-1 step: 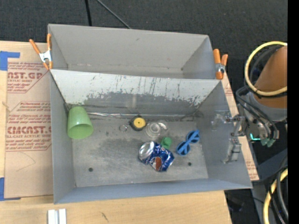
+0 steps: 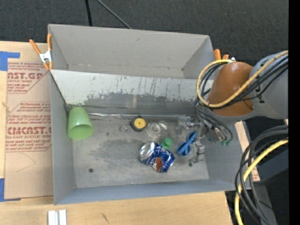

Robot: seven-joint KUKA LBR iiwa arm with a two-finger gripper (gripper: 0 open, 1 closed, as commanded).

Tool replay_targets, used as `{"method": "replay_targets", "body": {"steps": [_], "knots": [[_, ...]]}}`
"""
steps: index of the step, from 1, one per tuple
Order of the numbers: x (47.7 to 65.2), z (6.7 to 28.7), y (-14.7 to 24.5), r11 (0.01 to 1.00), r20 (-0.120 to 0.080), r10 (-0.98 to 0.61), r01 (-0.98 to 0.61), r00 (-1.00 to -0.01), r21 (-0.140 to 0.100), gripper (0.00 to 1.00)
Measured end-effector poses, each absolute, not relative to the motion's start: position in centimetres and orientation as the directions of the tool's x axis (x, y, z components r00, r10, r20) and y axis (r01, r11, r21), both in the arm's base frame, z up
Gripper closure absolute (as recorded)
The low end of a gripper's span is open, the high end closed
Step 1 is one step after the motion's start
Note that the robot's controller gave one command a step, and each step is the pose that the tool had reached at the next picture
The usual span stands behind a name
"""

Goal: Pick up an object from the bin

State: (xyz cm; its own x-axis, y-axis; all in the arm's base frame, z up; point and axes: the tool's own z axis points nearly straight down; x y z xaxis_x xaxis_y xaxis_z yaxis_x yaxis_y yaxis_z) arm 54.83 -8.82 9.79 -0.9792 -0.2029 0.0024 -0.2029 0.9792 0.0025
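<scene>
Camera view | gripper (image 2: 196, 150) just beside blue plastic piece (image 2: 186, 145), bin (image 2: 126, 50) right | open or closed: you can't tell | likely light, stiff; pinch its middle

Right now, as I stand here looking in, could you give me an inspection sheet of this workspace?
Surface: grey metal bin, floor scuffed.
Job's things: blue plastic piece at the right, by the jaws.
Clutter: green cup on its side at left; yellow disc; clear round piece; small green piece; crushed blue can.
Jaws: low in the bin's right part; whether they hold anything cannot be told.
Cables: yellow and black cables loop round the orange wrist cover.
Surroundings: dark floor behind the bin.
</scene>
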Motion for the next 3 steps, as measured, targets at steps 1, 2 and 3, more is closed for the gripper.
{"method": "replay_targets", "body": {"steps": [1,2,3], "knots": [[54.3,6.8,-8.4,0.975,0.002,-0.224,-0.224,-0.975,0.001,0.00],[54.4,7.0,-8.4,0.974,0.000,-0.225,-0.225,-0.974,0.000,1.00],[52.6,23.8,-8.9,0.980,-0.009,-0.198,-0.198,-0.980,-0.005,1.00]]}}
